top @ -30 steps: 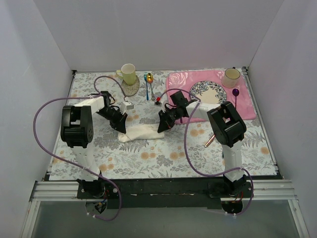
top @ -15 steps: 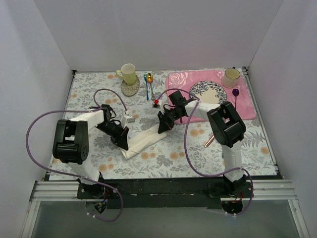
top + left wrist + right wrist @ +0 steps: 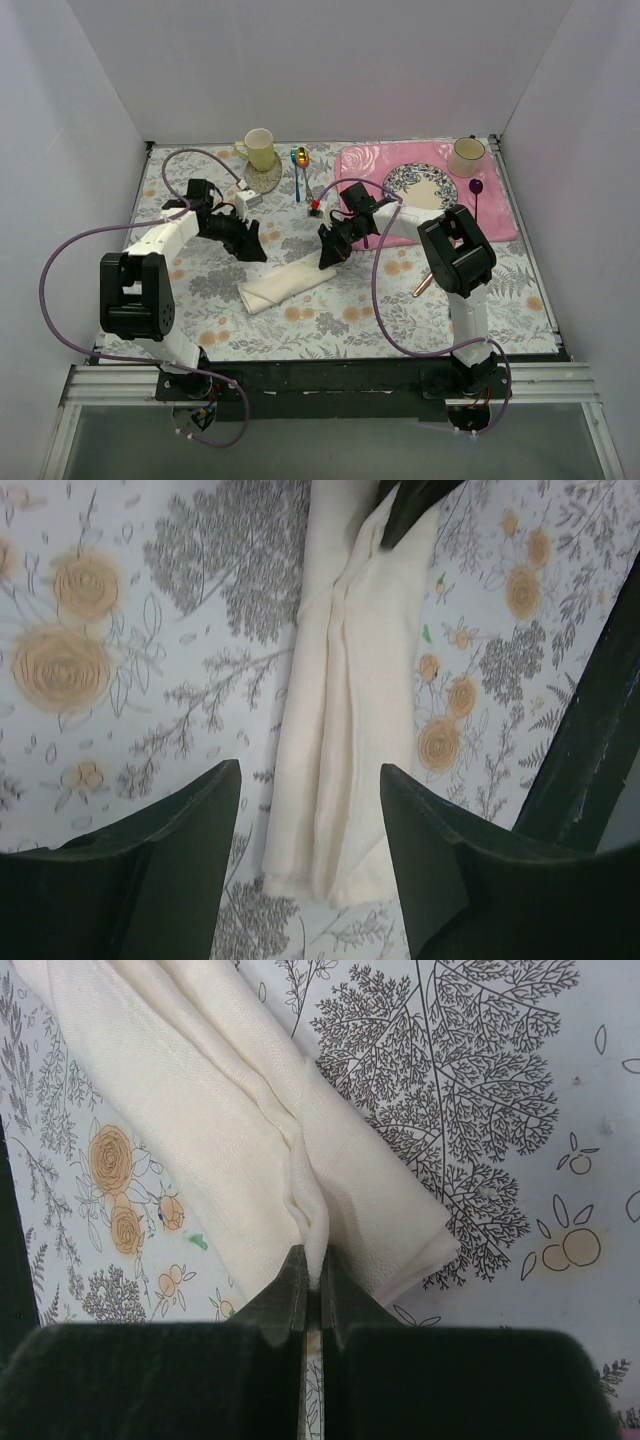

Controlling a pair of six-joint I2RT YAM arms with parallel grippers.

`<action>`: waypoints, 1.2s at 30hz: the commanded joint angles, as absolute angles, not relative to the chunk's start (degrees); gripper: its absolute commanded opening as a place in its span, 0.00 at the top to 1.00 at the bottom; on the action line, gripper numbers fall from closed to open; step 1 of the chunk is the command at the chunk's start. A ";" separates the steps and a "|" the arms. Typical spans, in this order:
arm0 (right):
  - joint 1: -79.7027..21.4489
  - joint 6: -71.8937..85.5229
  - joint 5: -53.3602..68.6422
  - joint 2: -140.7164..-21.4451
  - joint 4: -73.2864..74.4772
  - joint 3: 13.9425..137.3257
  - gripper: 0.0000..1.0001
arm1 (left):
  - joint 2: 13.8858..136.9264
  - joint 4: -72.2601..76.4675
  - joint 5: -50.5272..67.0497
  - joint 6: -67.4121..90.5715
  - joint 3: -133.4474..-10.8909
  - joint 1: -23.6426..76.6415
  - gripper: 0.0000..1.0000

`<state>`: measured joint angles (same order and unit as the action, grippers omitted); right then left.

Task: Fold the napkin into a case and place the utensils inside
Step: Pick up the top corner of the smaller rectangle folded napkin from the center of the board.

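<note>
Whereas shut earlier, left hand (image 3: pixel 310 775) open

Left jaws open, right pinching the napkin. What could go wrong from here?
1. The right gripper pinches only a thin ridge of the napkin; a pull may slip it free or undo the fold.
2. The left gripper is open, so nothing pins the other end; the strip could drag.

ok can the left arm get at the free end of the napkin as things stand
Probably yes: the left hand is open, hovering close by that end of the napkin, nothing between them; the right hand pinches only the other end.
</note>
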<state>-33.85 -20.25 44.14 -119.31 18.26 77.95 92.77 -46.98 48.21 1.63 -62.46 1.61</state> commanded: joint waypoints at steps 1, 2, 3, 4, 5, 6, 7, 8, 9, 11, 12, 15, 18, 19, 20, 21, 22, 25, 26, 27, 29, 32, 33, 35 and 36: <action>-33.22 -17.41 41.83 -119.89 19.52 76.47 0.99 | 89.12 -33.25 52.39 9.74 -61.54 7.63 0.42; -33.05 -16.01 42.62 -119.71 18.82 76.12 0.99 | 88.95 -30.79 50.82 12.54 -60.48 10.26 0.42; -32.79 -15.65 43.06 -119.71 18.63 76.03 0.99 | 89.21 -27.28 50.54 13.44 -58.99 11.50 0.42; -32.61 -15.30 43.50 -119.53 18.37 75.94 0.99 | 89.47 -25.77 50.36 14.06 -58.45 12.47 0.42; -32.52 -15.03 44.29 -119.36 18.11 75.85 0.99 | 89.82 -24.19 49.93 15.80 -57.75 14.05 0.42; -32.08 -14.16 44.64 -119.09 17.58 75.41 0.99 | 90.87 -21.47 49.31 16.26 -57.48 14.67 0.42; -31.91 -13.89 45.00 -118.57 16.71 74.89 0.99 | 91.66 -20.49 49.05 16.43 -57.05 15.11 0.42; -31.73 -13.89 45.87 -118.39 16.53 74.71 0.99 | 92.28 -19.43 48.87 16.70 -57.04 15.81 0.42; -31.55 -13.80 46.23 -118.21 16.52 74.71 0.99 | 93.85 -18.29 49.65 16.79 -57.04 15.99 0.42; -31.38 -13.89 47.54 -117.78 16.52 74.53 0.99 | 95.00 -17.76 50.80 16.61 -57.92 16.52 0.42; -31.29 -13.89 47.98 -117.69 16.35 74.44 0.99 | 95.53 -16.88 51.15 16.79 -58.18 16.78 0.42; -31.20 -13.80 49.39 -116.98 15.12 73.48 0.99 | 97.38 -15.04 51.50 17.92 -59.23 18.10 0.42; -31.20 -13.36 50.53 -116.28 13.72 72.69 0.99 | 99.93 -14.85 52.47 18.28 -60.73 18.90 0.42; -31.11 -13.19 50.97 -115.84 13.36 72.42 0.99 | 100.45 -14.68 52.99 17.93 -60.91 19.16 0.42; -31.20 -13.10 51.24 -115.75 13.19 72.33 0.99 | 101.24 -14.42 53.26 17.76 -60.91 19.68 0.42; -31.03 -12.92 51.33 -115.58 12.92 71.90 0.99 | 101.77 -13.89 53.44 17.58 -61.00 19.86 0.42; -31.11 -12.92 51.42 -115.32 12.40 71.72 0.99 | 102.13 -13.63 53.96 17.14 -61.00 20.12 0.42; -30.94 -12.83 52.38 -114.96 11.69 71.19 0.99 | 103.71 -12.66 54.75 16.96 -61.26 20.92 0.42; -30.85 -12.92 52.47 -114.79 11.52 71.02 0.99 | 104.49 -12.48 54.93 16.61 -61.43 21.27 0.43; -30.76 -13.01 52.64 -114.52 11.17 70.67 0.99 | 104.68 -12.31 55.02 16.52 -61.78 21.53 0.43; -30.85 -13.10 52.99 -113.56 9.94 69.70 0.99 | 105.20 -12.22 55.28 15.65 -62.14 22.23 0.43; -30.76 -13.53 54.22 -112.41 8.18 68.56 0.99 | 105.99 -12.13 55.37 15.12 -62.67 22.76 0.43; -30.67 -13.80 54.58 -112.24 8.00 68.38 0.99 | 106.26 -12.22 55.37 15.03 -62.84 22.85 0.43; -30.76 -14.15 55.37 -111.45 5.99 67.16 0.99 | 106.79 -12.13 55.46 14.77 -63.19 23.03 0.43; -30.76 -14.15 55.63 -111.01 5.28 66.63 0.99 | 106.87 -12.13 55.55 14.33 -63.19 23.11 0.43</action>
<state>-31.07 -13.45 52.23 -114.83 9.69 68.34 106.91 -13.23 53.45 16.29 -61.21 22.59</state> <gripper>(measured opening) 0.047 0.577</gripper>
